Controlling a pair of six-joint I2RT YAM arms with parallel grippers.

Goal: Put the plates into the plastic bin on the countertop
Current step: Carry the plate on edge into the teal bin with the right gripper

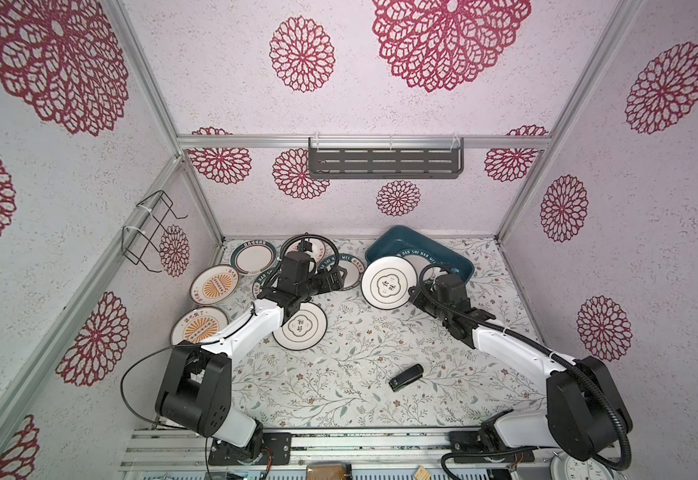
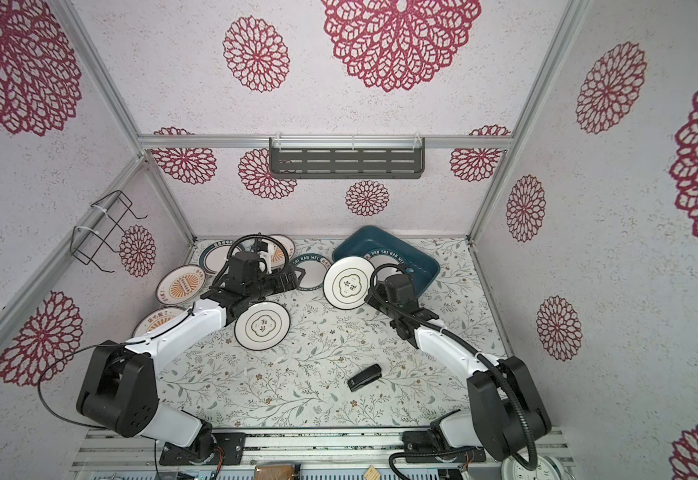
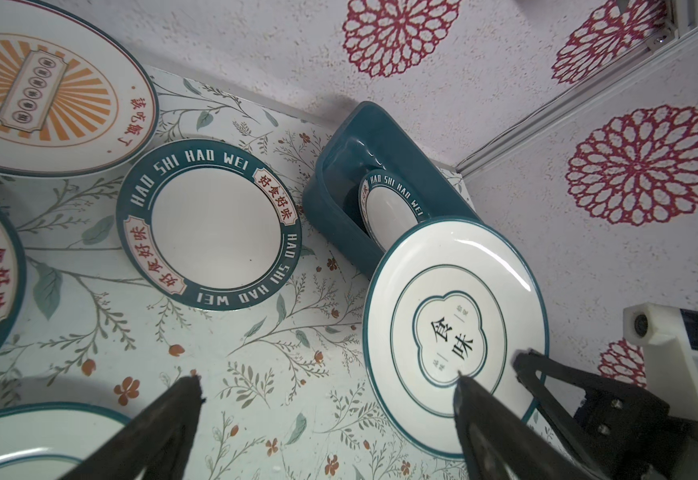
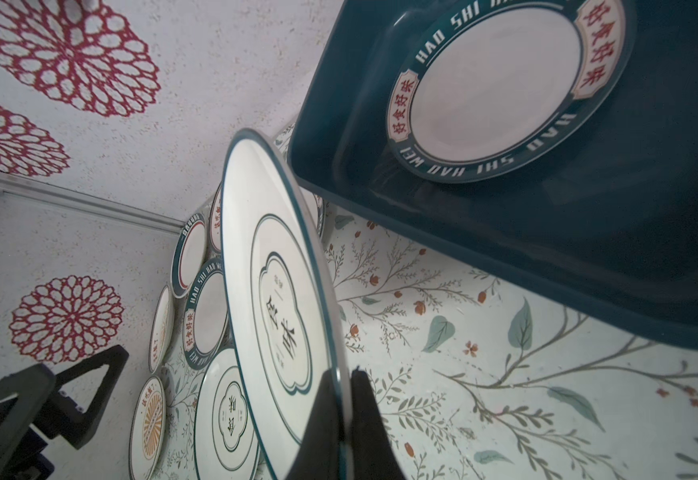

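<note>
Ceramic, stiff and breakable, the ring-patterned plate (image 4: 280,299) is pinched at its rim by the right gripper (image 4: 341,399) beside the plastic bin (image 4: 505,232); the left gripper (image 3: 326,399) is held open.

White arm links (image 1: 251,328), black joints, ribbed black cables (image 1: 521,338).

Both top views look down from high overhead; wrist cameras sit close, sharing the tabletop (image 1: 339,374) and bin (image 4: 505,232).

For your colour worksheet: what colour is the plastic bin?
Dark teal-blue plastic bin, clearest in the right wrist view.
</note>
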